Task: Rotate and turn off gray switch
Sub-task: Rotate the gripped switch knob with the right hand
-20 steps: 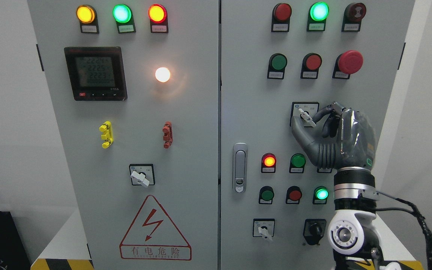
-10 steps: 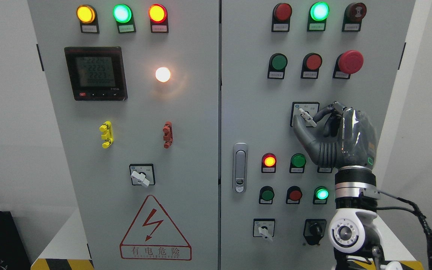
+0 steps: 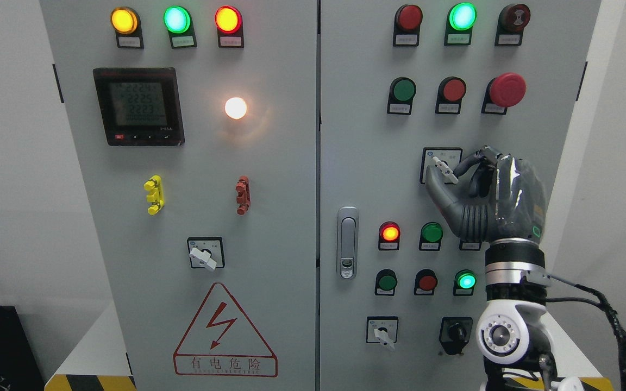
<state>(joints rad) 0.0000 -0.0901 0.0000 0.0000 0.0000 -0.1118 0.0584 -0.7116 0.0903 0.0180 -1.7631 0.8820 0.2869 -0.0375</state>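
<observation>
The gray rotary switch [image 3: 448, 169] sits on a black-framed plate on the cabinet's right door, its pale lever slanting from upper left to lower right. My right hand [image 3: 443, 172] rises from the bottom right, wrist upright, and pinches that lever. The thumb [image 3: 433, 182] presses from the lower left, while the index finger [image 3: 468, 162] curls in from the right. The remaining fingers are bent behind it and are to the right of the plate. My left arm does not show.
Two similar pale switches [image 3: 204, 255] [image 3: 382, 332] and a black one [image 3: 456, 329] sit lower on the cabinet. A red mushroom button [image 3: 507, 89] is above my hand, lit lamps [image 3: 389, 233] below it. The door handle [image 3: 348, 241] is to the left.
My right hand has barely moved, keeping its pinch on the lever. The lever's slant looks almost the same.
</observation>
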